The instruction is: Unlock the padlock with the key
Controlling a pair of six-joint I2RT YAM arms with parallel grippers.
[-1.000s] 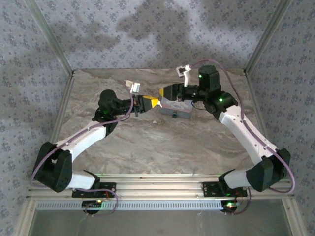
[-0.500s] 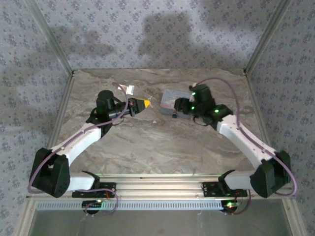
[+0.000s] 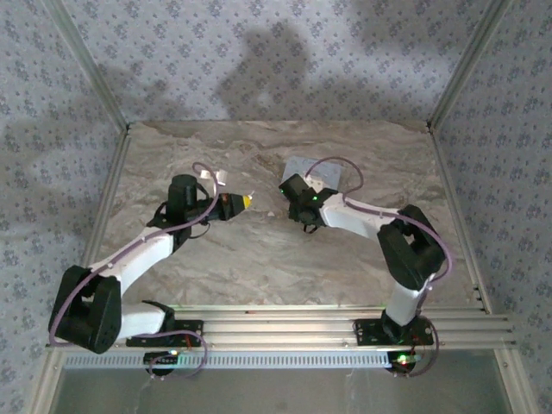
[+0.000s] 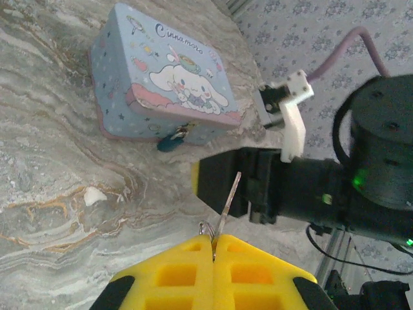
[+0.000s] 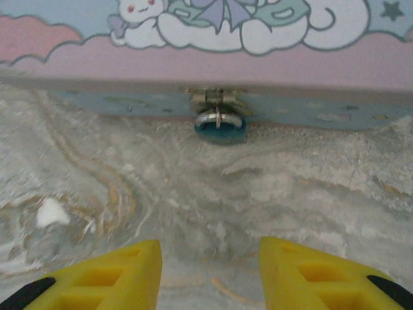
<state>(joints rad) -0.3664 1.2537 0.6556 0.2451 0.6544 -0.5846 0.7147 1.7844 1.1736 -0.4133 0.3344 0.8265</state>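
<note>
Right arm [image 3: 362,220] has swung down low, jaws wide, facing the padlock [image 5: 220,129] hanging at the front of the Cinnamoroll box [image 4: 161,71]. Left arm [image 3: 147,250] jaws pinch the key [image 4: 227,203] near the box, so steadying the lock probably comes next.

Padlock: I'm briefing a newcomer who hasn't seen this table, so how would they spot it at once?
Find the pale blue cartoon box on the marble table. High on its front wall, a metal clasp holds the padlock. It is the one tiny dark blue piece, far smaller than the box.
</note>
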